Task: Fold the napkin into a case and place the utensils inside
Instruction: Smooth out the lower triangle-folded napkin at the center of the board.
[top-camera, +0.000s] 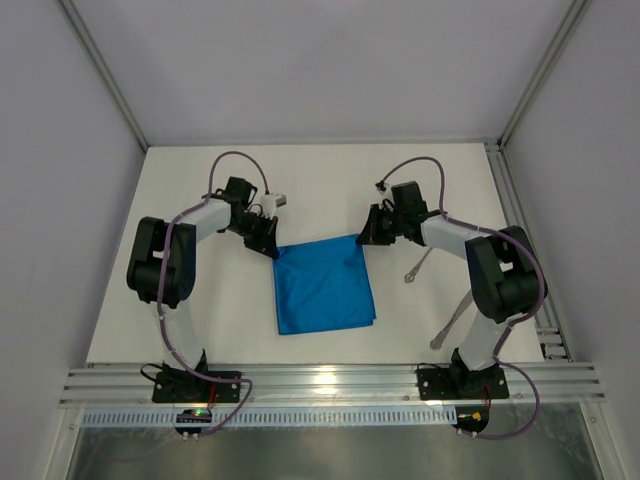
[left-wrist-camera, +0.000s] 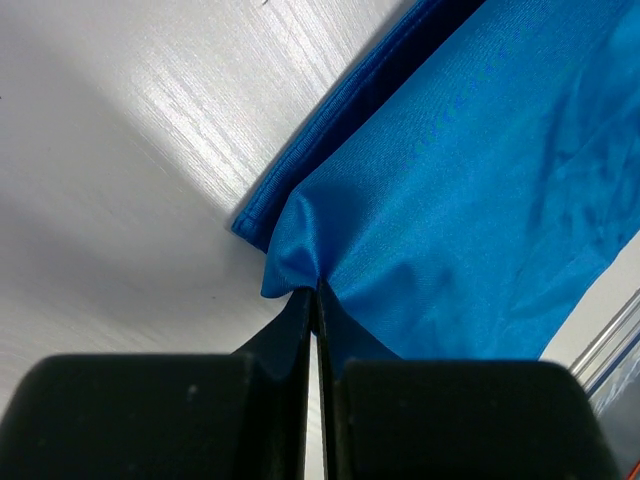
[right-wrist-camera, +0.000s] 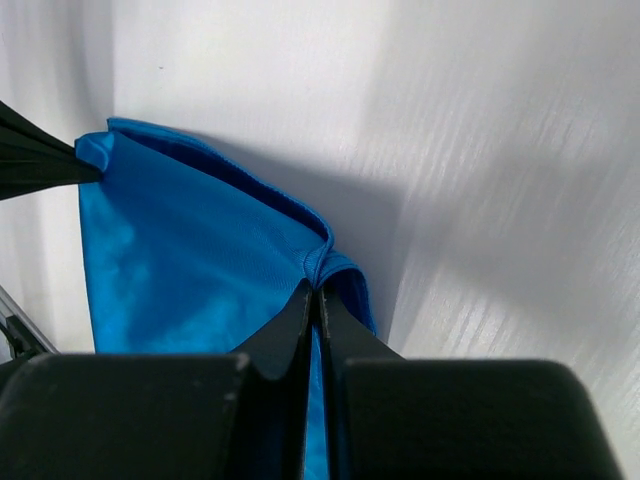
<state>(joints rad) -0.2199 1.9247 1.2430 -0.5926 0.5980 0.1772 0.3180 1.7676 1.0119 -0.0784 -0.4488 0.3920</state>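
Note:
The bright blue napkin (top-camera: 325, 288) lies folded on the white table between the two arms. My left gripper (top-camera: 271, 246) is shut on its far left corner (left-wrist-camera: 292, 262), which bunches at the fingertips. My right gripper (top-camera: 366, 238) is shut on the far right corner (right-wrist-camera: 325, 262), the hem pinched between the jaws. In the right wrist view the left gripper's fingertips (right-wrist-camera: 40, 165) show holding the other corner. Two silver utensils lie right of the napkin: a spoon (top-camera: 417, 267) and a longer piece (top-camera: 452, 322) partly behind the right arm.
Grey enclosure walls stand around the white table (top-camera: 320, 180). An aluminium rail (top-camera: 330, 382) runs along the near edge by the arm bases, and another rail (top-camera: 520, 230) runs down the right side.

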